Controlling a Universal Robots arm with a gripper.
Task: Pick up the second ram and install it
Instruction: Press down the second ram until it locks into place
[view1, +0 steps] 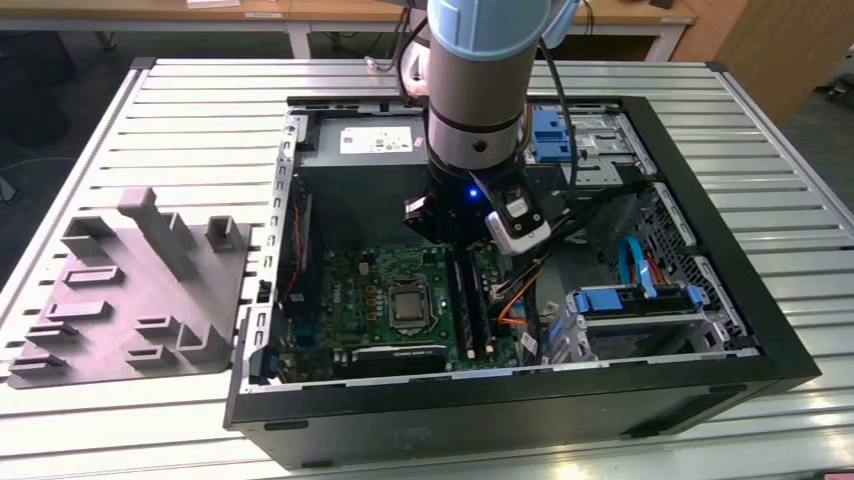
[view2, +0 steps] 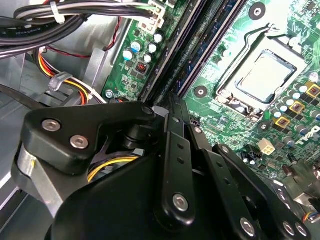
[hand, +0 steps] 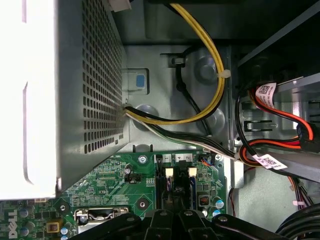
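Observation:
My gripper (view1: 461, 238) is low inside the open computer case (view1: 747, 330), over the far end of the memory slots (view1: 470, 300) on the green motherboard (view1: 374, 300). In the second wrist view its black fingers (view2: 172, 150) come together, and the gripper (view2: 171, 100) meets the end of a long dark blue-green stick, the second ram (view2: 202, 47). The ram runs away from the tips, between black slot rails. I cannot tell whether the tips pinch the ram or only rest on it. In the first wrist view the gripper (hand: 172, 215) sits just short of two white slot latches (hand: 170, 171).
The perforated power supply box (hand: 75, 75) stands close beyond the slot ends, with yellow and black cables (hand: 212, 75) looping past it. The processor socket (view2: 265, 75) lies beside the slots. A blue drive cage (view1: 641, 300) is at the exterior view's right, a grey holder rack (view1: 134, 290) at its left.

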